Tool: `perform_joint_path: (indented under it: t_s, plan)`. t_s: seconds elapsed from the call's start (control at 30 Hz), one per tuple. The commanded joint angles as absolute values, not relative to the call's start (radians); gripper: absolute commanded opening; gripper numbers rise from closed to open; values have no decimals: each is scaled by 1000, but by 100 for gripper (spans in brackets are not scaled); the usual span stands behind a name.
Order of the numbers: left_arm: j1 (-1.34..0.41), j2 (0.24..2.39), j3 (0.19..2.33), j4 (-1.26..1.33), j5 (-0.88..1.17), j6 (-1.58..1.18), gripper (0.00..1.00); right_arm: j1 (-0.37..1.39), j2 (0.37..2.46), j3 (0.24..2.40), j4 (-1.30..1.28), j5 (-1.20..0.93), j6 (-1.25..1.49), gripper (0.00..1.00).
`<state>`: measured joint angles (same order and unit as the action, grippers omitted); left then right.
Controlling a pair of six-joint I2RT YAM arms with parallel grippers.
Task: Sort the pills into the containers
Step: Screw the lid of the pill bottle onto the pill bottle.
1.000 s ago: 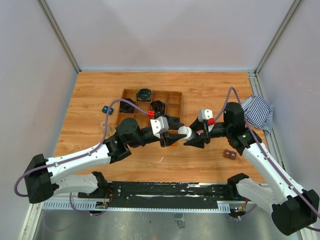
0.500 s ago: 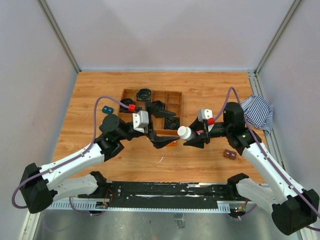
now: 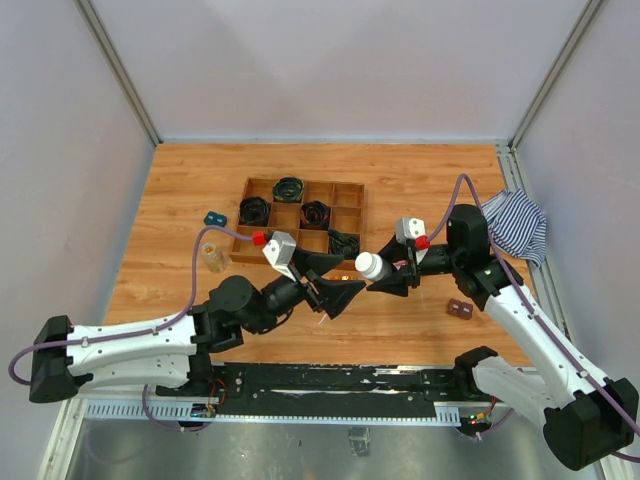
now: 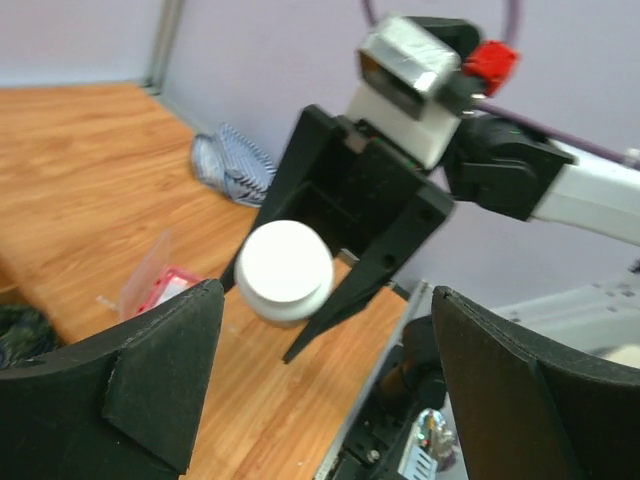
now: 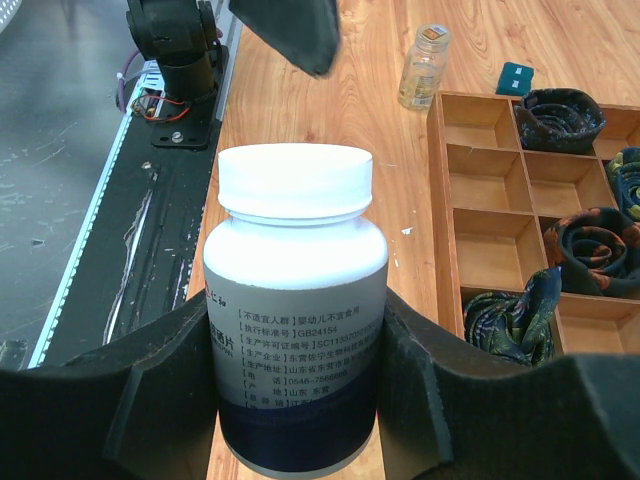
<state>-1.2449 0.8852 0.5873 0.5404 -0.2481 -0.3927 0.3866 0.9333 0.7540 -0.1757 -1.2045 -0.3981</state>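
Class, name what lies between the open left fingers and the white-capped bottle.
Nothing: the left wrist view shows the white-capped bottle straight ahead of the left fingers, only air between.

This looks like a robot test lab, not a home. Two robot arms, the left arm (image 3: 130,345) and the right arm (image 3: 530,320), are bolted to a black rail (image 3: 340,378) at 6 o'clock of the wooden table (image 3: 420,170); plain pale walls (image 3: 330,60) and bare metal posts (image 3: 118,70) box the table in at 9, 12 and 3 o'clock; purple wires (image 3: 461,180) loop off the arms; small odd things are set out like a test: a wooden tray (image 3: 348,195) with little boxes at 12 o'clock, a striped cloth (image 3: 520,225) at 3 o'clock, and a pill bottle (image 5: 295,330) with a printed label near the middle.
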Motion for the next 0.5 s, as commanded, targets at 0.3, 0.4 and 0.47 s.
perform_joint_path:
  t_s: [0.3,0.4,0.47]
  plan:
    - [-1298,1073,746,449,-547,-390,83,383,924,770,-150,-1224,-397,1]
    - [-1297,1088,759,449,-538,-379,75,383,922,769,-152,-1225,-398,1]
    - [-1297,1094,766,449,-534,-375,71,383,922,770,-152,-1225,-397,1]
